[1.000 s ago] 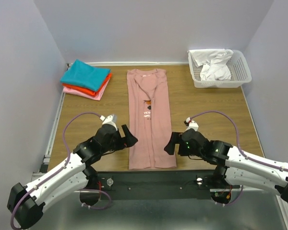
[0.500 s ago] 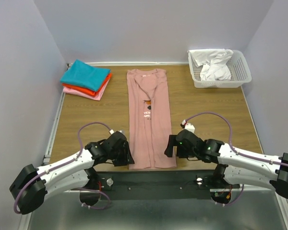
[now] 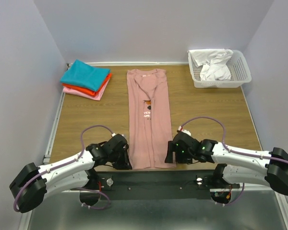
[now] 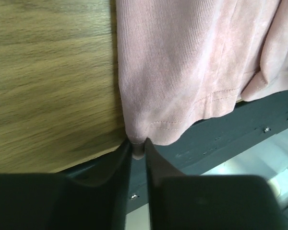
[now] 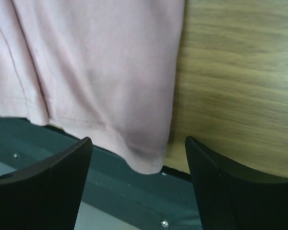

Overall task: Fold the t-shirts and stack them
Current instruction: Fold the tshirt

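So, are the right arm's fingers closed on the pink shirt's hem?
No, the right fingers stand wide apart, the pink shirt corner showing between them.

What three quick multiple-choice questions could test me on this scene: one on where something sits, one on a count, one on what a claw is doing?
1. Where is the white mesh basket?
A) near edge
B) far left corner
C) far right corner

2. How many folded t-shirts are in the stack?
A) two
B) three
C) five

3. How does the right gripper stand?
A) open at the pink t-shirt's near corner
B) clamped on the basket
C) lifting the stack

Answers:
1 C, the top view shows it at the far right.
2 B, teal, orange-red and pink layers show.
3 A, its wrist view shows the fingers wide apart, either side of the hem corner.
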`<state>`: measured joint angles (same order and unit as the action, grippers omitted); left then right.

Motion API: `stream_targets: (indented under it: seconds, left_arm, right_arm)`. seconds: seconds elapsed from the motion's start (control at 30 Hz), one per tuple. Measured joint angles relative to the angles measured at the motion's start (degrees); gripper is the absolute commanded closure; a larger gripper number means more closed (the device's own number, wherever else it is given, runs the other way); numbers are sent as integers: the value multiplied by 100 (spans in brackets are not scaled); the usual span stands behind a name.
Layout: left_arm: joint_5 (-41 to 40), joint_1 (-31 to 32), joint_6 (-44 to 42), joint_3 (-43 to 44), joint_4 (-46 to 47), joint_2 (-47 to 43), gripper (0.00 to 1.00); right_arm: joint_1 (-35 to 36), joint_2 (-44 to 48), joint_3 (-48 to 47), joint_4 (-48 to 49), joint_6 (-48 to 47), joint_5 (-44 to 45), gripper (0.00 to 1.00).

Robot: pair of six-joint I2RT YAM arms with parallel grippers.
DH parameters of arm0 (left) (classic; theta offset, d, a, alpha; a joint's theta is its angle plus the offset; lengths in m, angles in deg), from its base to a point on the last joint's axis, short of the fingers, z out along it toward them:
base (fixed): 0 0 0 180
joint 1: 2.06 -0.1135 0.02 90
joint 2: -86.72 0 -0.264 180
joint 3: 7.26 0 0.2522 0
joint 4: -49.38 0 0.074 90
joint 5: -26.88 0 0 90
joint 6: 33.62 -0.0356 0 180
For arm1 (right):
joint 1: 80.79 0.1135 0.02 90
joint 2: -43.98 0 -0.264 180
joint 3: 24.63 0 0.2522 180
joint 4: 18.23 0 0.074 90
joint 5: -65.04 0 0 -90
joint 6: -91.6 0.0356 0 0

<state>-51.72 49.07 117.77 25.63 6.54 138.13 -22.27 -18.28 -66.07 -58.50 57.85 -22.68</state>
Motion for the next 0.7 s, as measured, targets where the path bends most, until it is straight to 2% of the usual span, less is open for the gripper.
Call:
stream_targets:
  seconds: [0.03,0.07,0.1,0.23,0.27,0.33,0.43,0.7]
  left_arm:
    - [0,0,0,0,9,-17,87]
    - [2,0,-2,-11,42,-35,88]
    - [7,0,-15,-24,68,-46,90]
    - [76,0,-7,-129,317,-17,100]
    - [101,0,-9,-142,372,4,100]
    - [129,0,-11,-142,452,20,100]
    - [131,0,-4,-142,542,-11,100]
    - [-4,0,42,0,610,-496,100]
  right_arm:
    - [-2,-7,2,33,11,-79,30]
    - [-4,-24,4,31,26,-144,33]
    - [-2,-63,22,31,59,-201,43]
    - [-4,-201,26,26,85,-260,57]
    - [-9,-236,22,35,81,-273,60]
    - [-13,-328,15,61,92,-337,76]
    - [-15,-476,7,116,76,-437,90]
    - [-13,-317,-70,57,-63,-286,99]
